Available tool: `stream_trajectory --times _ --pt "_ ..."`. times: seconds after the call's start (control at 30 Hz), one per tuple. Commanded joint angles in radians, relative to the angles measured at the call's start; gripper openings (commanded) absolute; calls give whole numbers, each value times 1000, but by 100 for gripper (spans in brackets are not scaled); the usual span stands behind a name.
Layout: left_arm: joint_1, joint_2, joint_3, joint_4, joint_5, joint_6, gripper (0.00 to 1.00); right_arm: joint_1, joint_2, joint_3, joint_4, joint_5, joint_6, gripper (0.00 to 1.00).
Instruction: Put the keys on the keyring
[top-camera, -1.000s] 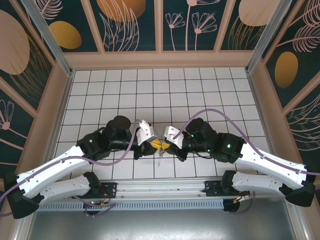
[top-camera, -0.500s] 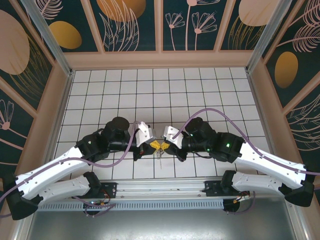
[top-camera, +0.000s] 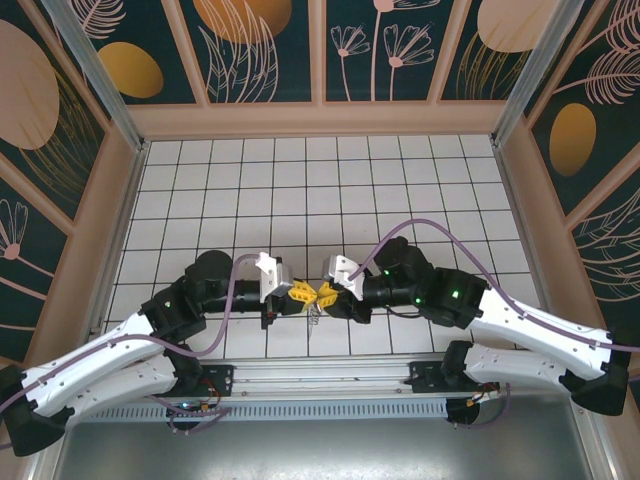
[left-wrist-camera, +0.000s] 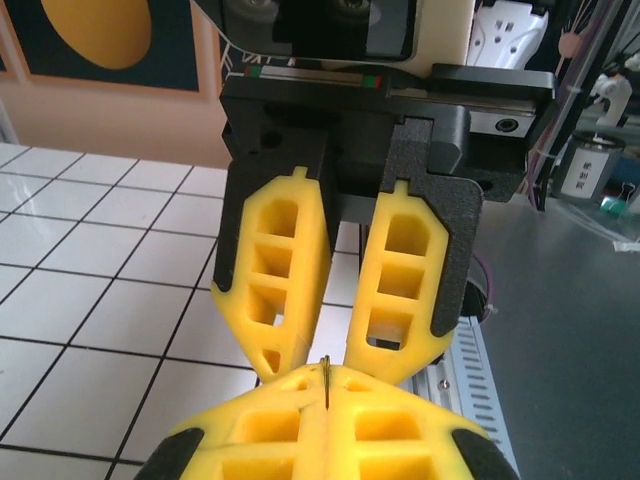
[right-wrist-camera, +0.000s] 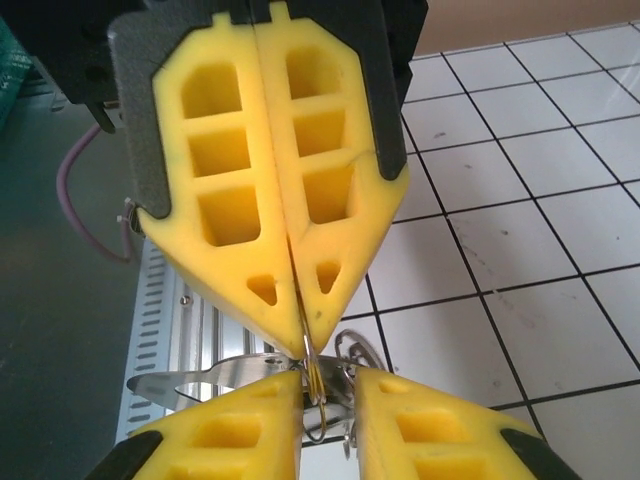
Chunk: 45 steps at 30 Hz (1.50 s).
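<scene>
At the near edge, L arm (top-camera: 90, 365) and R arm (top-camera: 530, 325) are sitting bolted to a metal rail (top-camera: 320, 385) and reaching in twd the table centre, w/ purple cables (top-camera: 420, 228) looping over them. L gripper (top-camera: 298, 293) and R gripper (top-camera: 327, 293) are meeting tip to tip well above the tiles, not far in from the rail. L jaws are pressing fully together and pinching a thin wire of the keyring (right-wrist-camera: 318, 405). In L wrist view a sliver of metal is poking up out of the shut jaws. R jaws are standing narrowly apart w/ a clear gap, straddling the keyring loops w/o clamping them; can't tell if they're touching the wire. The keys (right-wrist-camera: 195, 383) are hanging just below the fingertips beside the keyring, one flat blade pointing sideways in R wrist view; can't tell if any is threaded on. In top view they're dangling as a small grey cluster under the meeting point. Beyond, the white tiled table (top-camera: 320, 180) is running back to the wall (top-camera: 320, 60) w/ floral panels.
</scene>
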Motion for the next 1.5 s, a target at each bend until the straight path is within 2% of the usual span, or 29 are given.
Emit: stream_trajectory --times 0.0,0.33,0.4,0.67,0.77,0.87,1.03,1.13,1.33,1.47 --pt "-5 -36 -28 167 34 -54 0 -3 -20 -17 67 -31 12 17" --pt "-5 -73 -126 339 43 -135 0 -2 -73 -60 156 -63 15 6" --pt "-4 -62 -117 292 49 -130 0 -3 -88 -63 158 -54 12 0" --pt "-5 -18 -8 -24 2 -49 0 -2 -107 -43 103 3 -6 0" --pt "-5 24 20 -71 16 -38 17 -3 -81 -3 34 37 -23 0" --pt "-4 65 54 -109 17 -14 21 -3 -42 38 -34 58 -38 0" --pt "-5 113 112 -166 9 28 16 -3 7 73 -110 96 -50 0" --pt "-5 131 123 -174 16 36 0 -3 18 82 -130 102 -52 0" --pt "-4 110 101 -146 25 19 0 -3 1 88 -154 122 -54 0" --pt "-4 76 57 -51 46 -21 0 -2 -3 80 -135 111 -49 0"
